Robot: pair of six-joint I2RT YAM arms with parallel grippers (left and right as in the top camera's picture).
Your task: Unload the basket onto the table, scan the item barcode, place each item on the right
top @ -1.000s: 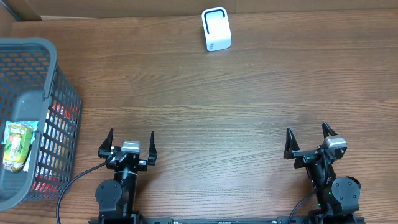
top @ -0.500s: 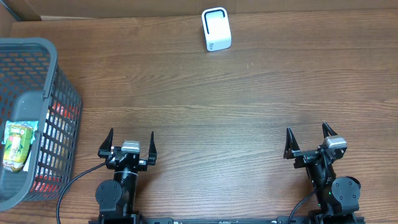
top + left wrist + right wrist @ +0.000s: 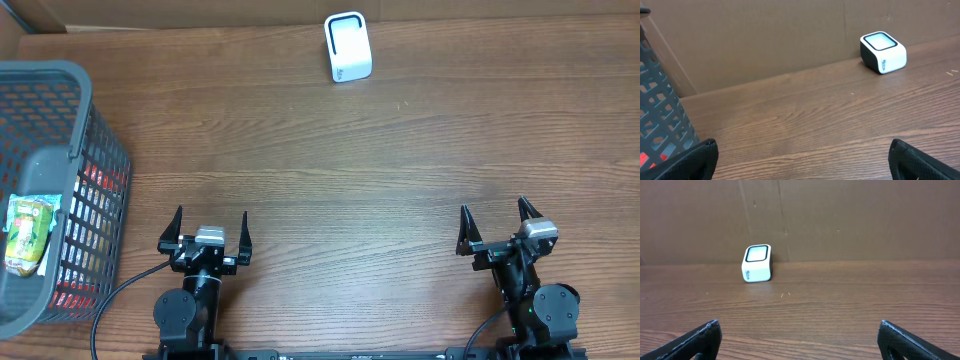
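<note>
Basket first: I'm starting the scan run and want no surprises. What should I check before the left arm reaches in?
1. Left gripper open and empty: ok.
2. Right gripper open and empty: ok.
3. Green packet lies uncovered inside the basket, visible from overhead: ok.
4. Which face of the green packet carries the barcode: cannot tell.
5. Scanner stands at the far edge of the table, window uncovered: ok.
</note>
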